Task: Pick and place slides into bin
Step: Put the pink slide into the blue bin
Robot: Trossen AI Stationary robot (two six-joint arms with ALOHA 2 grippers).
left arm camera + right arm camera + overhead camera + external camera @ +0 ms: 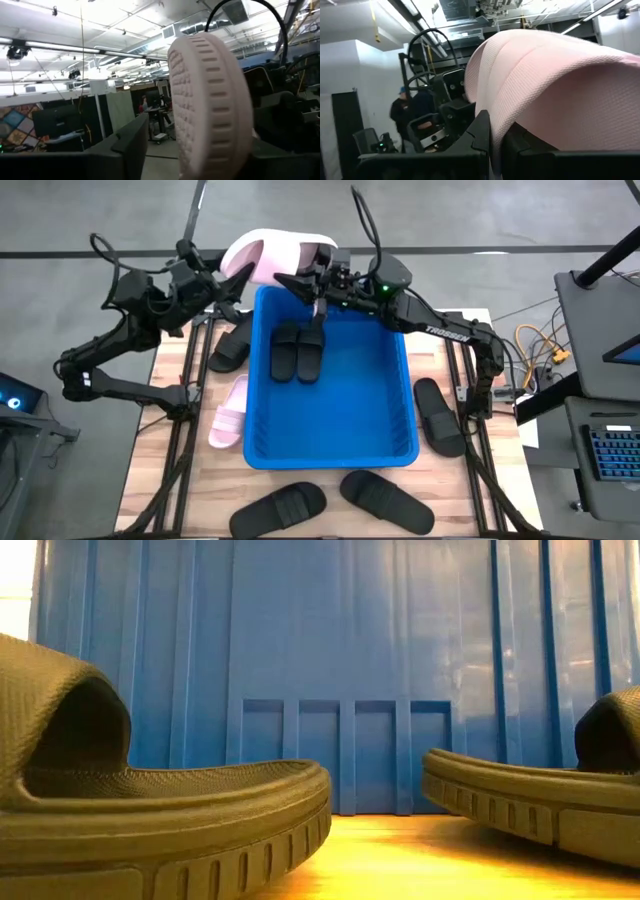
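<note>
A pink slide (275,258) hangs in the air just beyond the bin's (410,375) far rim, gripped from one end. The right gripper (318,278) has its jaws pinched on the slide's right end; the left gripper (232,280) is closing on the left end, jaws part spread around it. Two black slides (298,350) already lie on the bin floor, and a second pink slide (229,412) and more black ones remain on the table (165,395). The risk is a mistimed handover: if one arm lets go or pulls while the slide is outside the rim, it could twist free and fall behind the bin.
</note>
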